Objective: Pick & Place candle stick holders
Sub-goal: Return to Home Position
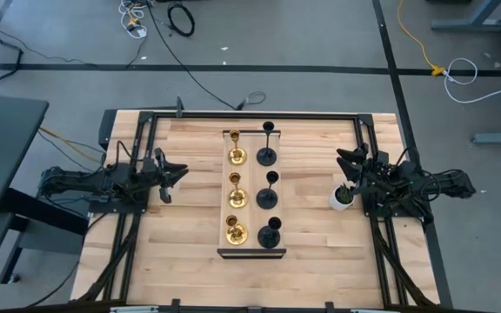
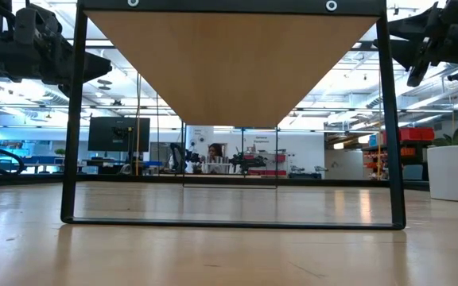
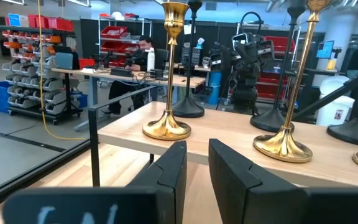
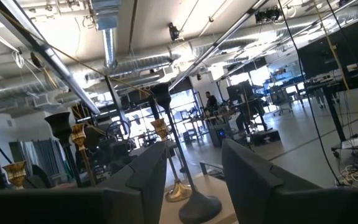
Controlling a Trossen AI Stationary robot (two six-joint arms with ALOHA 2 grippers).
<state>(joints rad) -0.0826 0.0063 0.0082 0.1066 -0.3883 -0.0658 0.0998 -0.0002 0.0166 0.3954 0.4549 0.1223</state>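
Note:
Three gold candle stick holders [image 1: 236, 197] stand in a row on their round bases on a raised wooden shelf [image 1: 250, 248] at the table's middle. Three black holders [image 1: 268, 198] stand in a row to their right. My left gripper [image 1: 177, 181] hangs open and empty left of the shelf. In its wrist view [image 3: 197, 146] it faces the gold holders [image 3: 166, 127] at shelf height. My right gripper [image 1: 341, 168] hangs open and empty right of the shelf. Its wrist view [image 4: 194, 152] faces a black holder [image 4: 194, 202] from near the height of its top. The low view shows none of the holders.
A small white pot with a green plant [image 1: 342, 197] stands on the table just under my right gripper; it also shows in the low view [image 2: 456, 171]. The shelf rests on a black metal frame [image 2: 74, 159]. A larger black frame [image 1: 250, 116] borders the table.

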